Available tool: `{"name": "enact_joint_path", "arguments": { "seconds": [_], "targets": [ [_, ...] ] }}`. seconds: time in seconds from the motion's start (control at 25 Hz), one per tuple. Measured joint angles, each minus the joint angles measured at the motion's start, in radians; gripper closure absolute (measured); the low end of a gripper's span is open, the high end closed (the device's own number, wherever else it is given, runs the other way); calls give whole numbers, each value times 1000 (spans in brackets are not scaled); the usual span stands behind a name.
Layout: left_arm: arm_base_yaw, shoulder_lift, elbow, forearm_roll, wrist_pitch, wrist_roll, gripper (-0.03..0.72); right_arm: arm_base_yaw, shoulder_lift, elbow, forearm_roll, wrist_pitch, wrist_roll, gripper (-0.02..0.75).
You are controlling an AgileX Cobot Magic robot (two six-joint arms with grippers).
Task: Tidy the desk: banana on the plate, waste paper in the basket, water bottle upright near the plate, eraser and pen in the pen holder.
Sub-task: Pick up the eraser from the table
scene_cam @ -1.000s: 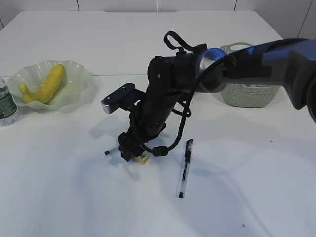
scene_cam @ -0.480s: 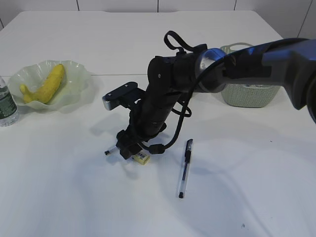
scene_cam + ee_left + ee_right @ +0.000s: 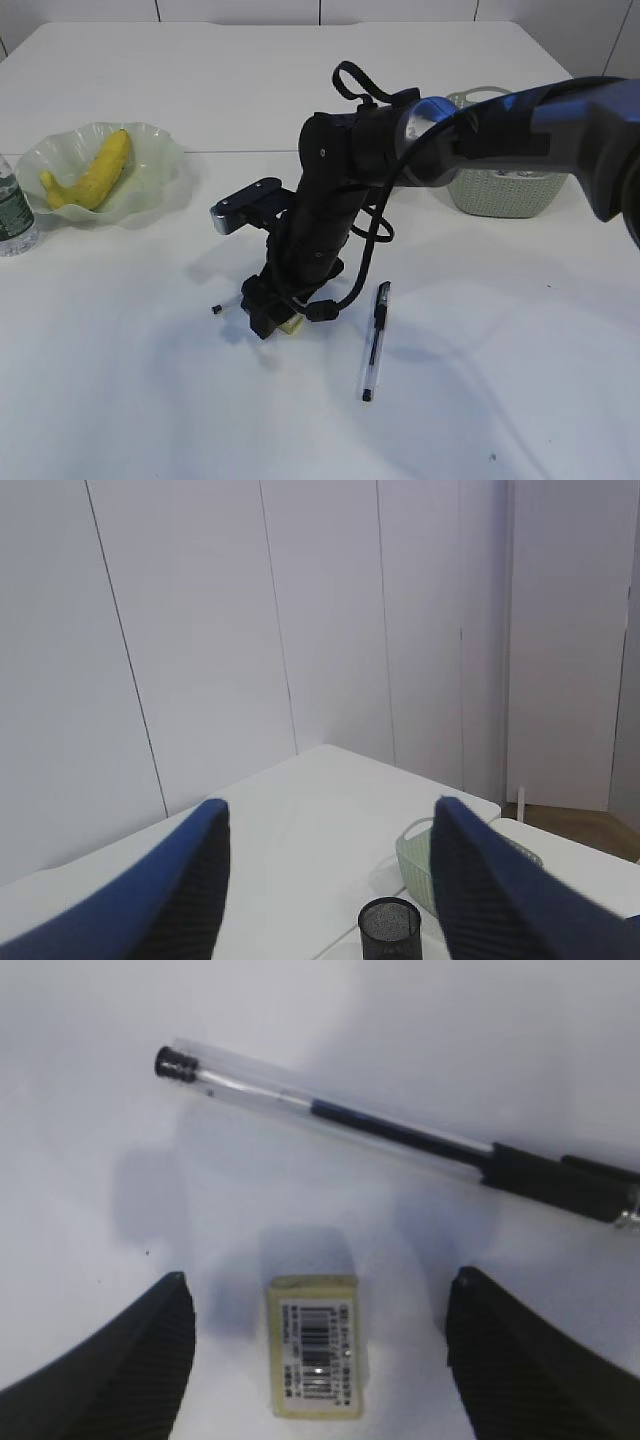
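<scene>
Eraser pick-up, approach stage. The right gripper hangs low over the table, a little toward its near edge from the middle, with its two fingers spread wide and the eraser lying flat between them, touched by neither. The eraser is a small cream block with a barcode label facing up. One pen lies on the table just beyond it in the wrist view; a second pen lies a short way toward the right edge.

The banana is on the plate near the left edge, and the water bottle stands upright beside that plate, so those two steps look done. The basket sits toward the far right corner, with the pen holder near it. No waste paper can be made out.

The left gripper is raised, aimed at the wall, its fingers apart and empty.

Judged next move: lower slightly, close squarely on the eraser's long sides without nudging the nearby pen, then lift and carry it to the pen holder.
</scene>
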Motion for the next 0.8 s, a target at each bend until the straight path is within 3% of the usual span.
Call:
{"name": "enact_joint_path", "arguments": {
  "seconds": [0.8],
  "targets": [
    [0, 0, 0, -1, 18, 0, 245, 0, -2, -8, 0, 120, 6, 153]
  ]
}}
